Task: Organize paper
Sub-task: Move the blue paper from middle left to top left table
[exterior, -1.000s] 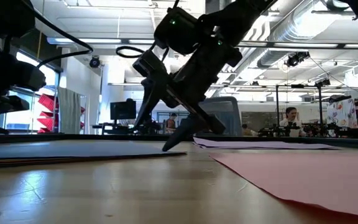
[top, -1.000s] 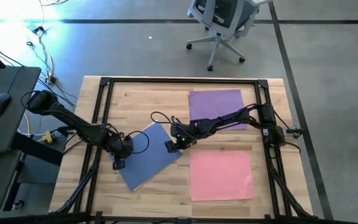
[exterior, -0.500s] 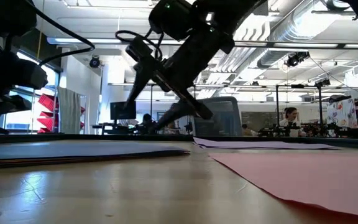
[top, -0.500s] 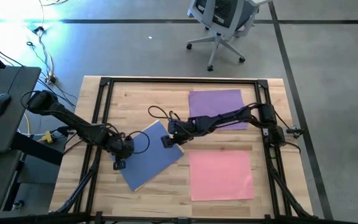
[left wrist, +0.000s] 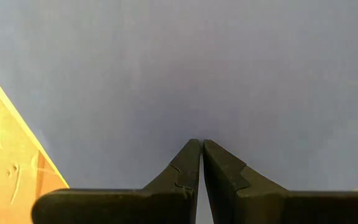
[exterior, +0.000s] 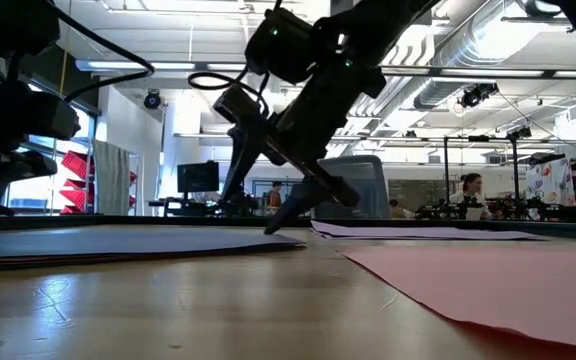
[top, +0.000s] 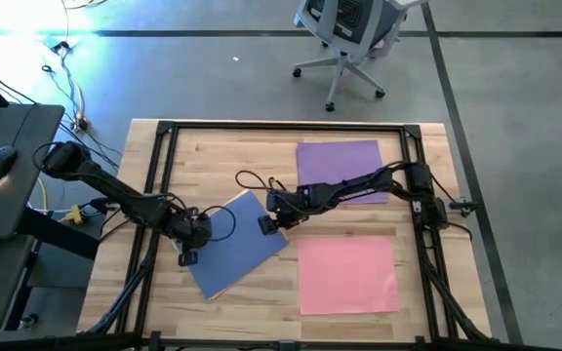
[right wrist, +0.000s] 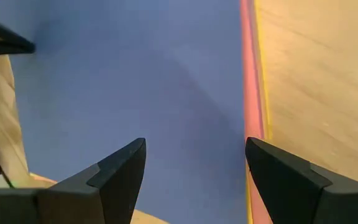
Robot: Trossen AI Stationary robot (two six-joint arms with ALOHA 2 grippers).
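Purple sheet (top: 340,168) and pink sheet (top: 347,274) lie sorted; right gripper (top: 267,225), open and empty, hovers over the unsorted blue-topped stack (top: 234,244), which the closed left gripper (top: 185,256) pins.

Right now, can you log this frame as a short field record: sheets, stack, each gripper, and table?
blue sheet: top of a skewed stack, left-centre of the table
under it: pink and yellow edges peek out in the right wrist view
purple sheet: flat, far right
pink sheet: flat, near right, apart from the purple one
left gripper: shut, tips down on the blue sheet's left part
right gripper: open, at the stack's right edge, holding nothing
table: light wood, black frame
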